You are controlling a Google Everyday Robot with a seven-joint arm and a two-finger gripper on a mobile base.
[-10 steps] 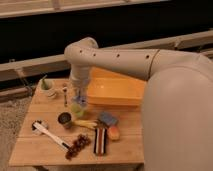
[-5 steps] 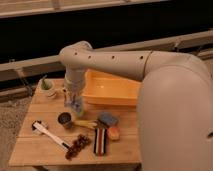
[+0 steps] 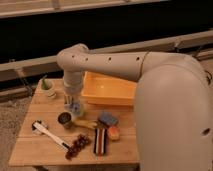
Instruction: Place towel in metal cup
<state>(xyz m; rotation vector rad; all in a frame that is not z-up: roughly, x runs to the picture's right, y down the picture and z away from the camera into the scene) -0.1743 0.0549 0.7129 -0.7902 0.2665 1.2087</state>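
The gripper [image 3: 74,106] hung on the end of the arm [image 3: 107,62] over the left half of the wooden table [image 3: 30,150]. It sat just in front of the near left corner of the yellow tray [image 3: 107,90].

A pale, bluish bundle, apparently the towel [image 3: 77,111], was at the gripper's tip. The gripper was closed on it.

The metal cup [image 3: 64,119] stood upright on the table, just in front of the gripper and slightly to its left. The towel was above the tabletop beside the cup, not inside it.

Compared with one second before:
- The arm's bend had swung to the left.
- The gripper had shifted a little left and lower, ending nearer the cup.
- Over the last half second the change was small, mainly a slight descent.

The items on the table kept their places:
- the small potted plant [image 3: 47,87] at the far left corner;
- the white-handled brush [image 3: 47,132] at the near left;
- the bunch of grapes [image 3: 77,145] near the front edge;
- the blue sponge [image 3: 107,119] right of the cup.
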